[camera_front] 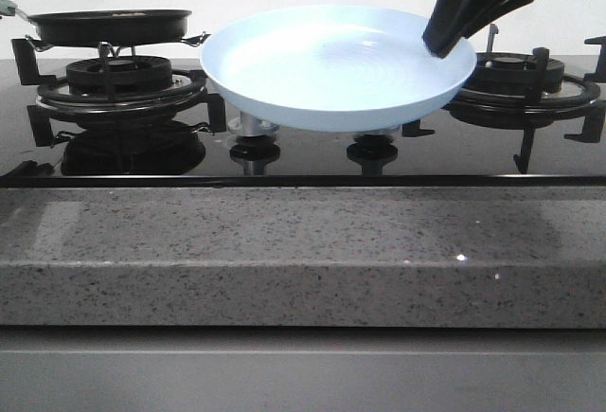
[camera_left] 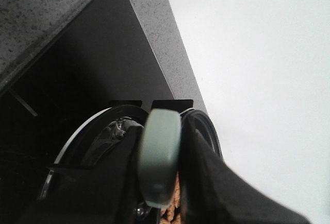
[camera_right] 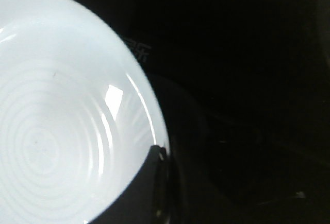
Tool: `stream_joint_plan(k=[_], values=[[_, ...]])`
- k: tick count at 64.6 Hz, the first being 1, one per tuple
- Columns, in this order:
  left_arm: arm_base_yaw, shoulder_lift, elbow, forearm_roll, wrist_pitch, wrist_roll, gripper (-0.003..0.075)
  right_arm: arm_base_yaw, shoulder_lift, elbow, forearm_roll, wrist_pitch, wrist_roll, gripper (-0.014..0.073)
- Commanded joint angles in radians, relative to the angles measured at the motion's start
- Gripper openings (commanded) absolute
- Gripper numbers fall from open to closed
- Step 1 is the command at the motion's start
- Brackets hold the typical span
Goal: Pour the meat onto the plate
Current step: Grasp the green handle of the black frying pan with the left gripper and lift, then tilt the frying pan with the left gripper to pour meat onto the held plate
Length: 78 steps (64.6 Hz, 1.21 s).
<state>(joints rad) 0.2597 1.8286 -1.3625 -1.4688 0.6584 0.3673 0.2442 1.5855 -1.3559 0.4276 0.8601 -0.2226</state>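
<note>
The pale-blue plate [camera_front: 331,66] hangs tilted above the middle of the hob, with nothing on it. My right gripper [camera_front: 447,41] is shut on its right rim. In the right wrist view the plate [camera_right: 51,131] fills one side and the gripper [camera_right: 161,151] pinches its edge. The black frying pan [camera_front: 109,24] is held above the left burner. My left gripper [camera_left: 161,131] is shut on its pale handle [camera_left: 161,162]. A few orange-brown slices of meat [camera_left: 174,207] show in the pan behind the handle. In the front view the meat is hidden by the pan's wall.
A black glass hob [camera_front: 303,161] has a left burner grate [camera_front: 118,85] under the pan and a right burner grate [camera_front: 530,76] behind the plate. Two knobs [camera_front: 254,152] sit under the plate. A grey speckled counter edge [camera_front: 303,251] runs along the front.
</note>
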Motion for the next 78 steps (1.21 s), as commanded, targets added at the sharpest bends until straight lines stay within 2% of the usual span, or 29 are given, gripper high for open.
stream_joint_plan(k=[1, 9, 26, 41, 54, 67, 78], values=[[0.003, -0.048, -0.029, -0.033, 0.037, 0.005, -0.0020, -0.002, -0.048, -0.026, 0.037, -0.030, -0.009, -0.0061], [0.010, -0.052, -0.029, -0.089, 0.099, 0.012, -0.0020, -0.002, -0.048, -0.026, 0.037, -0.030, -0.009, -0.0061], [0.027, -0.100, -0.039, -0.356, 0.291, 0.164, -0.0020, -0.002, -0.048, -0.026, 0.037, -0.030, -0.009, -0.0061], [0.012, -0.173, -0.051, -0.323, 0.370, 0.225, -0.0020, -0.002, -0.048, -0.026, 0.037, -0.030, -0.009, -0.0061], [-0.064, -0.278, -0.051, -0.241, 0.341, 0.357, -0.0020, -0.002, -0.048, -0.026, 0.037, -0.030, -0.009, -0.0061], [-0.177, -0.356, -0.053, -0.142, 0.228, 0.383, -0.0020, -0.002, -0.048, -0.026, 0.037, -0.030, -0.009, -0.0061], [-0.286, -0.422, -0.057, -0.039, 0.100, 0.542, -0.0020, -0.002, -0.048, -0.026, 0.037, -0.030, -0.009, -0.0061]])
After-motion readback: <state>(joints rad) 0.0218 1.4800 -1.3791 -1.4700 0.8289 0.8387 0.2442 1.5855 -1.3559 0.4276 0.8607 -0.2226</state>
